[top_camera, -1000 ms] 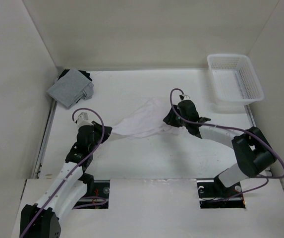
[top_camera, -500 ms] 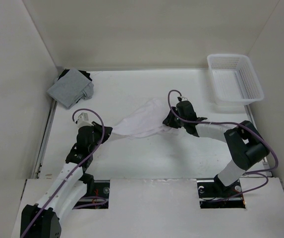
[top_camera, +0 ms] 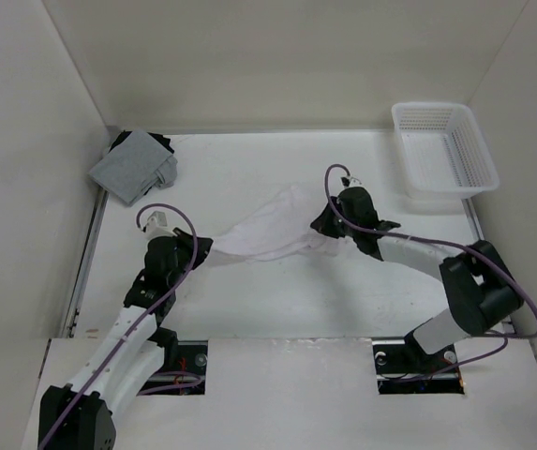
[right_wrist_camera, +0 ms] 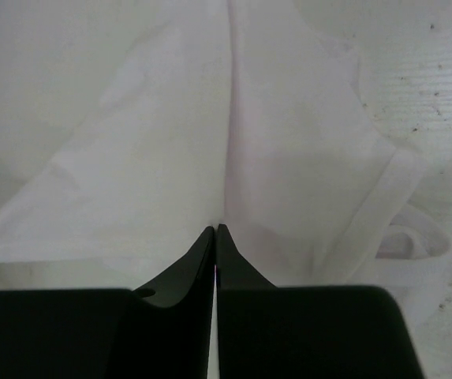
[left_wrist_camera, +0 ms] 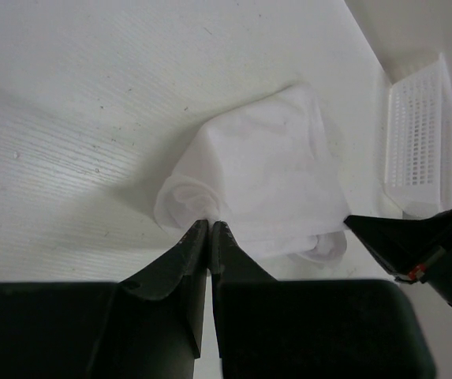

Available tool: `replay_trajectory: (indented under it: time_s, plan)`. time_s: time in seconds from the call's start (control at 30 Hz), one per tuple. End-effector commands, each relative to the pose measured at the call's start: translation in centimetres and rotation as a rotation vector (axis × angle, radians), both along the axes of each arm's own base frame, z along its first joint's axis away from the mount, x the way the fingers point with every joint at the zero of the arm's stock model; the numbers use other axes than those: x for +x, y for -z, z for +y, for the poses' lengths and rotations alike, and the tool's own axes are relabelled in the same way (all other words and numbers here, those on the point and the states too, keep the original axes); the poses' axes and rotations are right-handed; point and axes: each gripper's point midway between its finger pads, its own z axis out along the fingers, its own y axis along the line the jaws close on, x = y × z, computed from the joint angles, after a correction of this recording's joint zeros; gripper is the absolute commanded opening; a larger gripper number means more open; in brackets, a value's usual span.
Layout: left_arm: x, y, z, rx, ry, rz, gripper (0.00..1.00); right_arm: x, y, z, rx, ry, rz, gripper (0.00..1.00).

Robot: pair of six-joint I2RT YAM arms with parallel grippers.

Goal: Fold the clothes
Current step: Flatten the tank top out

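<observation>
The clothes [top_camera: 270, 230], a thin white tank top, lie bunched and stretched across the middle of the table between my two arms. My left gripper [top_camera: 202, 249] holds the near-left end; in the left wrist view its jaws [left_wrist_camera: 210, 224] are shut on a rolled edge of the fabric [left_wrist_camera: 265, 170]. My right gripper [top_camera: 324, 224] is at the right end. In the right wrist view its jaws [right_wrist_camera: 215, 230] are pressed together on a crease of the clothes [right_wrist_camera: 296, 150], and a narrow strap [right_wrist_camera: 415, 241] loops out to the right.
A grey folded garment over dark cloth [top_camera: 135, 166] sits in the far-left corner. A white plastic basket [top_camera: 444, 150] stands at the far right, also seen in the left wrist view as the basket [left_wrist_camera: 419, 134]. Walls enclose the table on three sides.
My right gripper has closed onto the fabric and its arm shifted slightly. The left arm and its grip have not changed.
</observation>
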Motion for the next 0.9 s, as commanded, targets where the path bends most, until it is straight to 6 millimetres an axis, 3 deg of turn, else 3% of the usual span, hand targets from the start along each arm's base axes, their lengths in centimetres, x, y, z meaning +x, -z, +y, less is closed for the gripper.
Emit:
replay_trajectory:
  time_s: [0.0, 0.07, 0.2, 0.37, 0.53, 0.6, 0.67, 0.8, 0.87]
  plan:
    - [1.8, -5.9, -0.5, -0.042, 0.002, -0.146, 0.02, 0.9, -8.8, 0.2, 0.086, 0.025, -0.209, 0.03]
    - [2.1, -9.4, -0.8, -0.055, 0.007, -0.22, 0.01, -0.1, -13.3, -0.9, 0.1, 0.043, -0.293, 0.03]
    - [1.0, -19.3, -0.7, -0.105, -0.001, -0.424, 0.01, -4.2, -23.7, -3.9, 0.127, 0.088, -0.491, 0.03]
    - [-3.3, -31.6, 1.0, -0.129, -0.043, -0.685, 0.01, -11.1, -36.4, -8.4, 0.176, 0.139, -0.715, 0.03]
    - [-6.7, -39.9, 2.8, -0.137, -0.091, -0.861, 0.01, -16.1, -46.4, -11.6, 0.261, 0.16, -0.877, 0.02]
    - [-8.1, -43.3, 3.6, -0.143, -0.112, -0.933, 0.01, -17.1, -49.3, -12.3, 0.283, 0.161, -0.923, 0.02]
    - [-9.0, -45.4, 4.2, -0.15, -0.13, -0.978, 0.01, -17.7, -51.5, -12.2, 0.299, 0.143, -0.954, 0.02]
    - [-8.8, -47.3, 4.9, -0.119, -0.17, -1.008, 0.01, -16.6, -53.2, -10.4, 0.255, 0.129, -0.999, 0.03]
    - [-6.5, -46.2, 4.4, -0.079, -0.181, -0.971, 0.01, -14.4, -52.7, -9.1, 0.196, 0.133, -1.003, 0.03]
